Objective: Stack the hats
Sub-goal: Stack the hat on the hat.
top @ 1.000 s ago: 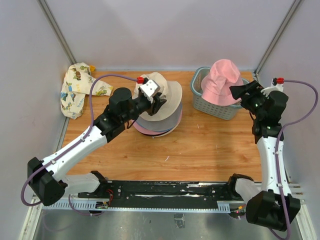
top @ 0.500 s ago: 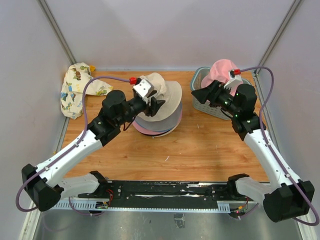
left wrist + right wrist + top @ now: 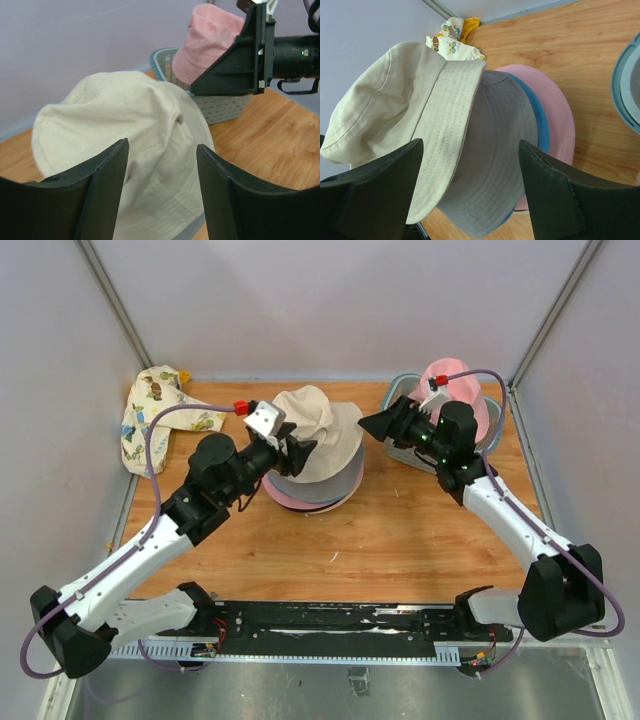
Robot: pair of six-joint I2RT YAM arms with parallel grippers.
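Left wrist view puts the left claw (image 3: 161, 150) just short of the cream hat (image 3: 115, 120), jaws apart with nothing between them. The right claw (image 3: 470, 145) is spread wide and empty too, aimed at the same hat from the right.

The cream hat tops the stack at the far middle of the surface (image 3: 400, 530). Its crown is dented and leaning, so it sits askew. Under it lie a grey hat (image 3: 495, 165), a blue brim (image 3: 540, 130) and a pink brim (image 3: 557, 120), with a black and a pale brim at the bottom. Further right, a pink hat (image 3: 210, 35) rests in the basket (image 3: 225, 107). Patterned fabric (image 3: 155, 420), perhaps another hat, lies at the far left.

The step in hand looks like settling the cream hat onto the pile, with neither claw gripping it. If it needs squaring, that calls for a light nudge or pinch at the brim. After that, the pink hat probably has to be gripped, lifted clear of the basket wall and carried left onto the stack.
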